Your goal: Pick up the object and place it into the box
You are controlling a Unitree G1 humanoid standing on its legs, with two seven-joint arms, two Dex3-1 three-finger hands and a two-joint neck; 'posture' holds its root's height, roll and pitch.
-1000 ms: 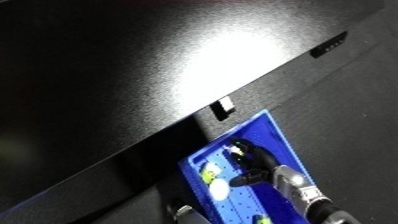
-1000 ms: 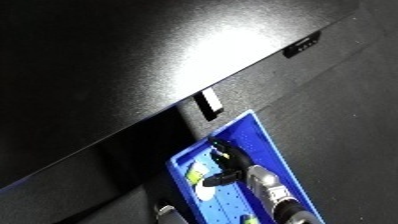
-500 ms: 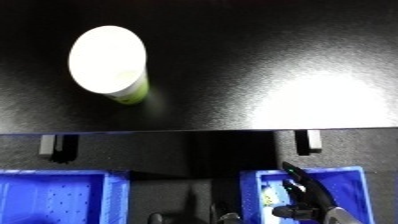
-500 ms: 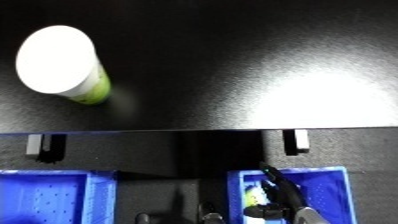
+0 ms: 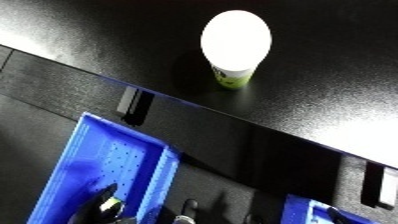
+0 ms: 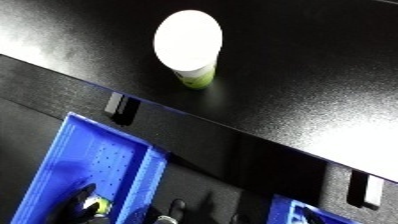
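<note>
— Both hands show?
— A dark fingertip of the right hand at the right bin, and dark fingers, the left hand (image 5: pixel 105 197), low inside the left blue bin (image 5: pixel 89 145); I cannot tell how it is set. Something pale green (image 6: pixel 96 204) lies by it.
— And the object?
— A white-topped, green-based container (image 6: pixel 188 42) stands on the black table (image 6: pixel 302 60), well apart from both bins; the second bin (image 5: pixel 311 216) peeks in lower right.

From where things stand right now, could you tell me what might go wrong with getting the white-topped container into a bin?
The white-topped container stands upright on the black table, near its front edge, so a careless approach might tip it or knock it off.

A dark hand shows, low over the left blue bin, and a dark finger of the other hand at the right bin, both far from the container; the reach looks long.

The right bin barely shows at the view's edge, so a drop there may be poorly seen.
</note>
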